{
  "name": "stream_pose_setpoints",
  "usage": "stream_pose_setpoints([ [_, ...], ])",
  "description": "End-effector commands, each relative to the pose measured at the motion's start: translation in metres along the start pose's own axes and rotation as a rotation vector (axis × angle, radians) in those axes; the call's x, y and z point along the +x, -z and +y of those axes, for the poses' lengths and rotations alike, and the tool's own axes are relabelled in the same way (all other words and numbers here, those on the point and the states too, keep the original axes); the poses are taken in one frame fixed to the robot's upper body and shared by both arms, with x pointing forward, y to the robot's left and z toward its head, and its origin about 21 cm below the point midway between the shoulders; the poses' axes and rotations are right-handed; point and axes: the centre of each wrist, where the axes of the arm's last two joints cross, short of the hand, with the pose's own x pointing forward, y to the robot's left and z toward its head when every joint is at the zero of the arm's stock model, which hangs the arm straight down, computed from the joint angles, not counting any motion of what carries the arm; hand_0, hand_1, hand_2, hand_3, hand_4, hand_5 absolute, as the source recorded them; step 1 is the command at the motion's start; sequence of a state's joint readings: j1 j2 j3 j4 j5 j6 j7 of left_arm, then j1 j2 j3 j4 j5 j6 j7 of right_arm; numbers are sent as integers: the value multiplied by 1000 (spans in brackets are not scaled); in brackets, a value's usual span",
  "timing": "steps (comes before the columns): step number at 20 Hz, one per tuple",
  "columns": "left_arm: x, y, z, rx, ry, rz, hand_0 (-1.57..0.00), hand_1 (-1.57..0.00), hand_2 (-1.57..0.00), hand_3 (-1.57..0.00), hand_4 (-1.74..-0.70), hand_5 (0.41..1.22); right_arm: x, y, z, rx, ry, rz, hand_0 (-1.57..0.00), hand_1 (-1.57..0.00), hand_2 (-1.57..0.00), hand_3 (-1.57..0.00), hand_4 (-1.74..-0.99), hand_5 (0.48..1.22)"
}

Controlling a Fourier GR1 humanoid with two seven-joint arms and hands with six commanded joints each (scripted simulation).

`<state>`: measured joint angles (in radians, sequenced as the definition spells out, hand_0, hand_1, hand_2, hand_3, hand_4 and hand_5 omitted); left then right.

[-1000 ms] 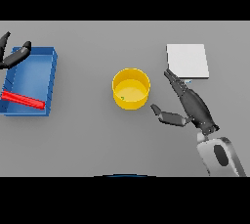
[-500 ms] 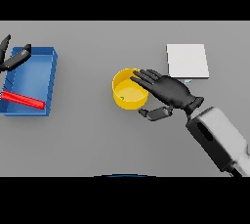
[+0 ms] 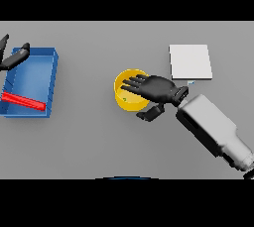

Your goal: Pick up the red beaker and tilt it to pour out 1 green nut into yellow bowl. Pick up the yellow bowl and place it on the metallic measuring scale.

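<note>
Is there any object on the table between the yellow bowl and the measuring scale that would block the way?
Nothing visible does. The yellow bowl sits left of the scale, with only bare table between them. The right hand reaches over the bowl's rim.

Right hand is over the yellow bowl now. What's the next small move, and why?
Probably lower the right hand and curl it round the yellow bowl's near rim. Its straight fingers lie across the bowl's top, thumb outside the wall, so nothing is gripped yet. A green speck seems to be inside, and the scale waits to the right.
</note>
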<state>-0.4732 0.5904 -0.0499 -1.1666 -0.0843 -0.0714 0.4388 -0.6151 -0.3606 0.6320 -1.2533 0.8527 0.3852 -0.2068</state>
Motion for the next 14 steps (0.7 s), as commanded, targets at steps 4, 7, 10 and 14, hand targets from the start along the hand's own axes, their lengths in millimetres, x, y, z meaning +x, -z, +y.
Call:
stream_pose_setpoints([
  [4,-3,-2,2,-12,11,-11,1,1,1,1,-801,703,1,14,-1,101,-39,5,1,1,1,1,-1174,674],
  [7,-5,-1,6,-9,10,-8,1,1,1,1,-802,703,-1,22,1,136,-42,15,1,1,1,-4,-1184,676],
  [10,-4,1,2,-7,24,1,1,1,1,1,-789,711,1,30,6,156,-35,21,1,1,1,-22,-1195,708],
  [14,-5,1,4,-11,22,-13,1,1,1,1,-791,711,0,30,2,158,-47,26,-193,-183,-189,-215,-1309,891],
])
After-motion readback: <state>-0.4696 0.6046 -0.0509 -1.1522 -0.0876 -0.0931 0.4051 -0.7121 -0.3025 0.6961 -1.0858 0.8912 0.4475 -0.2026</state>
